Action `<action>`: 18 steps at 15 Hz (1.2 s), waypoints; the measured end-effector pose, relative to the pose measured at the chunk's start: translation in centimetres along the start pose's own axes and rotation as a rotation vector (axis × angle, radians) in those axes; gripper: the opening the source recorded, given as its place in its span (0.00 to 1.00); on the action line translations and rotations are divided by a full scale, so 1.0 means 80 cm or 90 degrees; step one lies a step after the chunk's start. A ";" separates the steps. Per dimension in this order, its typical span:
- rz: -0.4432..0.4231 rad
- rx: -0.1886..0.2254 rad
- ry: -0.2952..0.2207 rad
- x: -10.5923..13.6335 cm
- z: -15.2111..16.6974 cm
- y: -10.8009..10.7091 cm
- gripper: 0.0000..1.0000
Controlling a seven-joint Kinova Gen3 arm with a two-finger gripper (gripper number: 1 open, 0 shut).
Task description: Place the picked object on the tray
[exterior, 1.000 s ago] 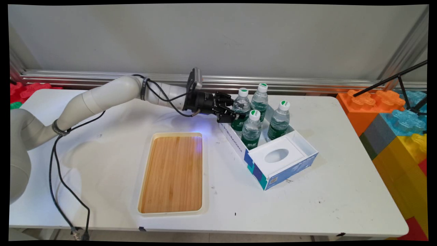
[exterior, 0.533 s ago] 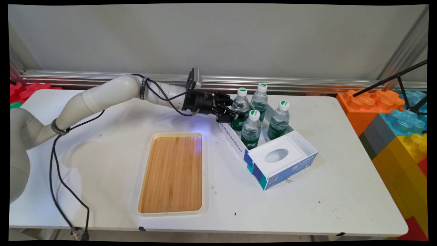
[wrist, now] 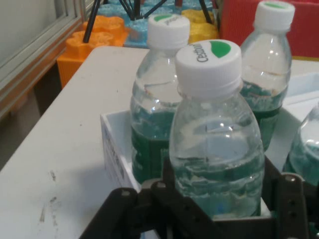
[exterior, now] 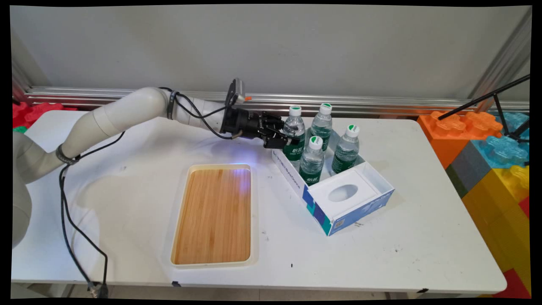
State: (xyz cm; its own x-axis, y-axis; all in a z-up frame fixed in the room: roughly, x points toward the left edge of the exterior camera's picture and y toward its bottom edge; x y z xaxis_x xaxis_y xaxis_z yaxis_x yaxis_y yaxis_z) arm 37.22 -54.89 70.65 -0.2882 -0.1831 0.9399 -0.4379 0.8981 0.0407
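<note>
Holding my tool clamped on the leftmost water bottle, I am gripping it low on its body, at the green label, with 1 finger on either side. The bottle is standing upright at the far left corner of the white and blue box, which is sitting on the counter just right of the wooden tray. I cannot tell whether its base is resting in the box or is slightly clear of it. 3 other bottles are standing upright in the same box: 1 behind, 1 in front and 1 to the right.

From above, the main view is showing me the whole layout: my arm reaching in low from the left, the tray lying bare, the oval cut-out at the box's near end.

Looking along my tool, the hand view is giving me what that one is not: the held bottle filling the gap between my fingers, its white cap with a green mark, the box wall below it, and the neighbouring bottles close behind it.
</note>
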 end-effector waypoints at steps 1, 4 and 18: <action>-0.001 -0.001 0.001 0.002 -0.002 0.000 0.00; -0.005 -0.007 0.004 0.011 -0.011 0.001 0.00; -0.013 -0.031 0.004 0.051 -0.061 0.006 0.00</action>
State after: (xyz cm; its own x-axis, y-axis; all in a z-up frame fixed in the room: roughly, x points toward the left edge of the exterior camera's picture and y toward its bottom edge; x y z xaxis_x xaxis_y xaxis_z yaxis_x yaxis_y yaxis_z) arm 40.02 -53.27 76.15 -0.2742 -0.1987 0.9409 -0.4009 0.9130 0.0760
